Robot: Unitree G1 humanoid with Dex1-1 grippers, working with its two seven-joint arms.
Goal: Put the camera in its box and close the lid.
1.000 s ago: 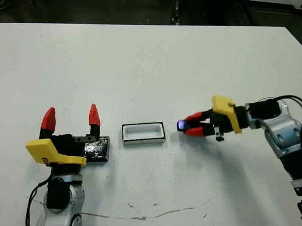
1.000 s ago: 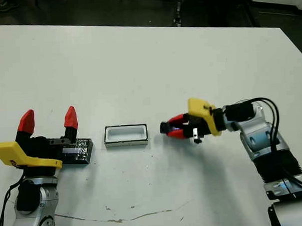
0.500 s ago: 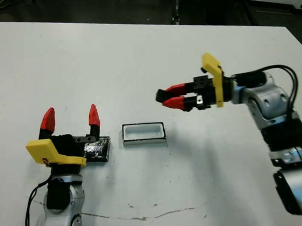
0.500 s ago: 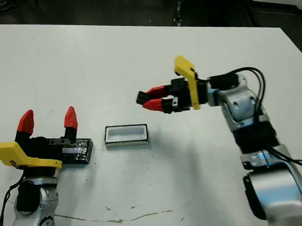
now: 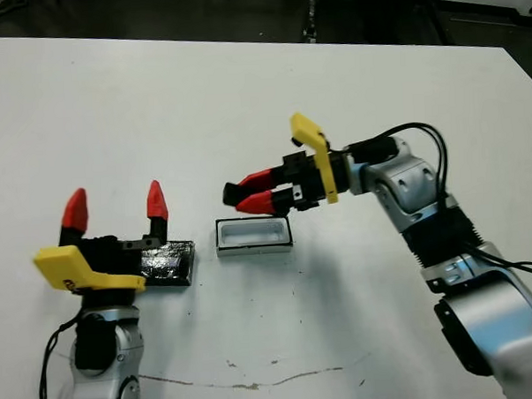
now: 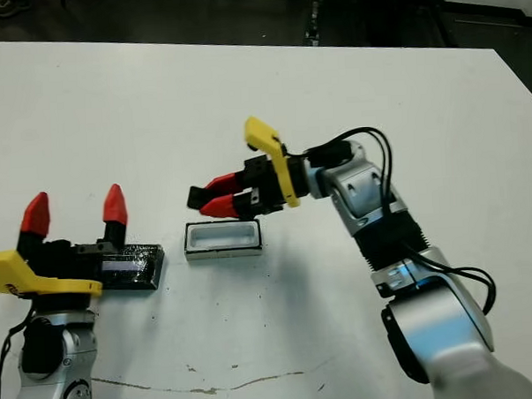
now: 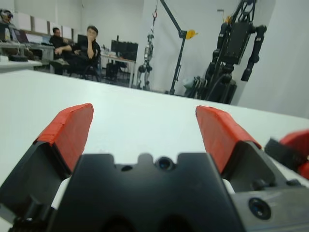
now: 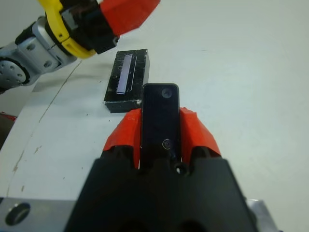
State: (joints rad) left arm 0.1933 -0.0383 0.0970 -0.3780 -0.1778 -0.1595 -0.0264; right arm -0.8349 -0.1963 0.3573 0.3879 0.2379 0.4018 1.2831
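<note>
Right gripper point(image 8: 160, 126) clamps the camera point(image 8: 160, 118), its face clearest at the wrist.

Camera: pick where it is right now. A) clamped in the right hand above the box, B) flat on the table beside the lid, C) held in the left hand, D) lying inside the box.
A: the camera sits clamped between the red fingers of the right hand, which hangs just above the empty box.
</note>
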